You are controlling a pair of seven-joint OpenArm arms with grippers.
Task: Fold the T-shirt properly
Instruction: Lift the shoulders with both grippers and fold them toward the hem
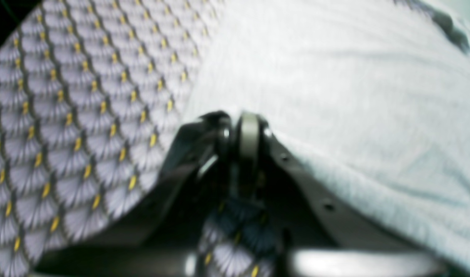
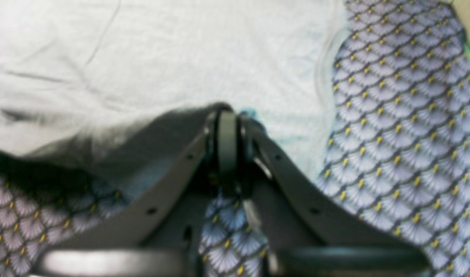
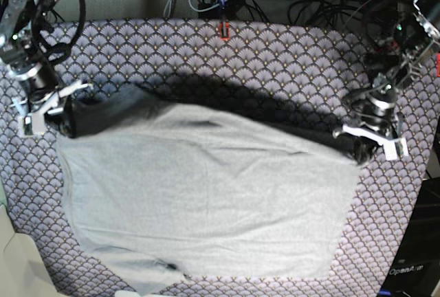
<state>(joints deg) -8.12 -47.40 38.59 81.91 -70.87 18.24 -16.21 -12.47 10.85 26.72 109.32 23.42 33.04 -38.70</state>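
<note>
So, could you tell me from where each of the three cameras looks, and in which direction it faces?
Left wrist: sits on the left arm, looks along the left gripper, shut on the T-shirt edge; scallop-patterned cloth beside.
Right wrist: sits on the right arm, looks along the right gripper, shut on the shirt's edge.
Base: sits high in front, looks down on the table; both arms show at the shirt's far corners.
Shared: all show shirt and cloth.

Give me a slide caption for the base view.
Both pincers, left and right, hold a grey T-shirt by its far edge over a scallop-patterned cloth.
</note>
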